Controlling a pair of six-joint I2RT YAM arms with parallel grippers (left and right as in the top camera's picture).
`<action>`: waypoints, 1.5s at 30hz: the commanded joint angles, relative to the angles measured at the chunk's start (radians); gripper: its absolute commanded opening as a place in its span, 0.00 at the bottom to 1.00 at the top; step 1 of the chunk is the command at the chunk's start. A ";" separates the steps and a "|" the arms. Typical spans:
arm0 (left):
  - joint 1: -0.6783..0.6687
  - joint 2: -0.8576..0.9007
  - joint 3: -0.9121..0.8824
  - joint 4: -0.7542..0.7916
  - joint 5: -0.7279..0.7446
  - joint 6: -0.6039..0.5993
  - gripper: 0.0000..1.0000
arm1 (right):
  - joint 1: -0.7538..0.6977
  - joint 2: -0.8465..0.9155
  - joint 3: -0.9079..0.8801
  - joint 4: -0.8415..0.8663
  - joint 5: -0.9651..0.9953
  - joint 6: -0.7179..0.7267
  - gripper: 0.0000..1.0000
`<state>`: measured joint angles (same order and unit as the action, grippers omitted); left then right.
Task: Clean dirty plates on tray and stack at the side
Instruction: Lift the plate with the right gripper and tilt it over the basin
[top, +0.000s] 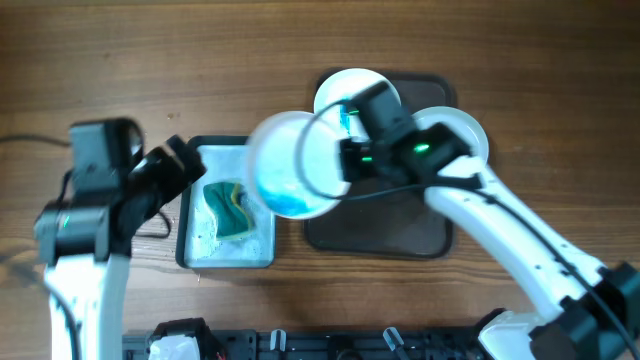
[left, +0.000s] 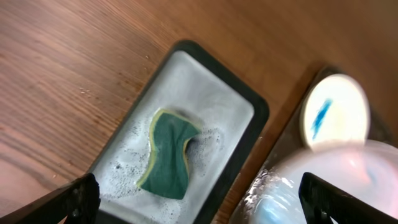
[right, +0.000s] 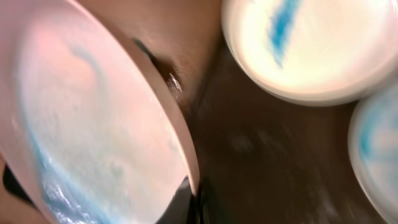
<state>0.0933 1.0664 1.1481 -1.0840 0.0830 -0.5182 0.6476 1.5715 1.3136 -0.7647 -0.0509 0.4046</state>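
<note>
My right gripper (top: 345, 160) is shut on the rim of a white plate (top: 292, 165) smeared with blue, held tilted in the air between the dark tray (top: 380, 235) and the soapy basin (top: 195, 250). The same plate fills the left of the right wrist view (right: 93, 124), pinched between the fingers (right: 193, 196). Two more blue-stained plates lie on the tray (top: 345, 95) (top: 460, 125). A green sponge (top: 230, 208) lies in the basin's foam; it also shows in the left wrist view (left: 169, 155). My left gripper (left: 196, 199) is open and empty above the basin's left side.
The basin (left: 242, 106) is a black-rimmed rectangular container with soapy water, left of the tray. Bare wooden table (top: 150, 60) lies at the back and left. A black cable (top: 20, 140) runs at the far left edge.
</note>
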 joint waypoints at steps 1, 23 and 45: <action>0.060 -0.124 0.022 -0.040 0.040 -0.014 1.00 | 0.137 0.087 0.025 0.108 0.217 0.050 0.04; 0.089 -0.293 0.022 -0.103 -0.006 -0.013 1.00 | 0.559 0.064 0.025 0.534 1.199 -0.457 0.04; 0.088 -0.293 0.022 -0.103 -0.006 -0.013 1.00 | 0.590 0.064 0.025 0.787 1.240 -0.850 0.04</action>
<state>0.1734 0.7738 1.1515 -1.1870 0.0948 -0.5220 1.2343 1.6554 1.3231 0.0158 1.1614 -0.4191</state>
